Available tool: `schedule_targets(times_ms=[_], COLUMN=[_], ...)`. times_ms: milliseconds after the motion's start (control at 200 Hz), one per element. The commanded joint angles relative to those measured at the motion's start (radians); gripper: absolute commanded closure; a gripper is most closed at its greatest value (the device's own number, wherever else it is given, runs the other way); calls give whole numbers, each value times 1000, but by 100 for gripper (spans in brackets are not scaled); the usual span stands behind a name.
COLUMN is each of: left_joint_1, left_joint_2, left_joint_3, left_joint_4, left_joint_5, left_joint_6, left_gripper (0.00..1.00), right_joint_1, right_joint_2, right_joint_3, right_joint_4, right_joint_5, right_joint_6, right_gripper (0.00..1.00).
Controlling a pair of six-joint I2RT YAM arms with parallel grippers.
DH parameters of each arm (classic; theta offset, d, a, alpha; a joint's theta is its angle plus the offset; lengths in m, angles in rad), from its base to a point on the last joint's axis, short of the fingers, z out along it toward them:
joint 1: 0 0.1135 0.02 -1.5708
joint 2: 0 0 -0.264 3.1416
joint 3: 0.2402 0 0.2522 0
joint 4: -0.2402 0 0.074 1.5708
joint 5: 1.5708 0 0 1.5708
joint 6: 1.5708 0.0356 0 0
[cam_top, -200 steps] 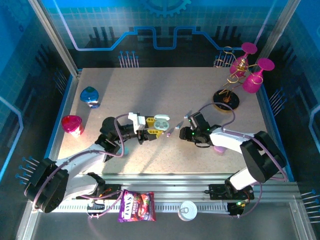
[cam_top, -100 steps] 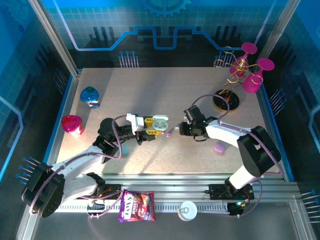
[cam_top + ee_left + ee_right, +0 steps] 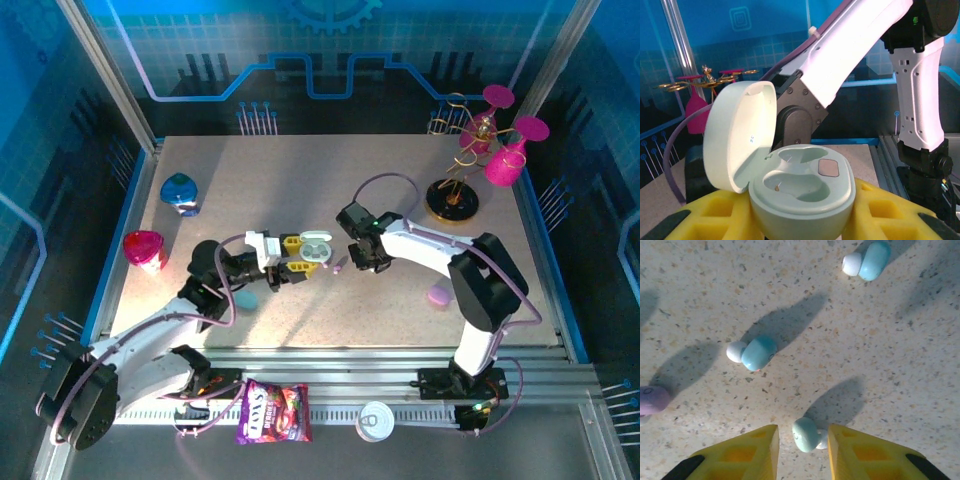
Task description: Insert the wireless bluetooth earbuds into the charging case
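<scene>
A pale green charging case stands with its lid swung up and both sockets empty. My left gripper is shut on its base; from above the case sits at that gripper's tip. My right gripper is open, its yellow fingers astride a pale green earbud lying on the table, with a gap on the left side. Two light blue earbuds lie farther out. A purple earbud lies at the left edge. From above, the right gripper hovers just right of the case.
A purple case lies on the table to the right, a light blue one beside the left arm. A blue cup and a pink one stand at the left. A rack of pink glasses stands back right.
My right gripper has turned, and its fingers have narrowed around the pale green earbud. The left arm has drawn the case slightly left.
</scene>
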Motion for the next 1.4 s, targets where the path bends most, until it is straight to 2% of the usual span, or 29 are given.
schedule_targets(times_ms=[0,425,845,1396], left_joint_1=[4,4,4,4], left_joint_2=[-45,-52,-53,-48], left_joint_3=[-8,-7,-9,-6], left_joint_4=[-28,-40,-40,-41], left_joint_5=[-10,-8,-7,-8], left_joint_6=[28,39,41,41], left_gripper=[81,81,81,80], right_joint_1=[24,102,126,125], right_joint_2=[50,208,263,298], right_joint_3=[66,223,257,222], right_joint_4=[-154,-333,-338,-311], right_joint_5=[91,250,217,196], right_joint_6=[-53,-72,-75,-75], right_gripper=[70,74,75,77])
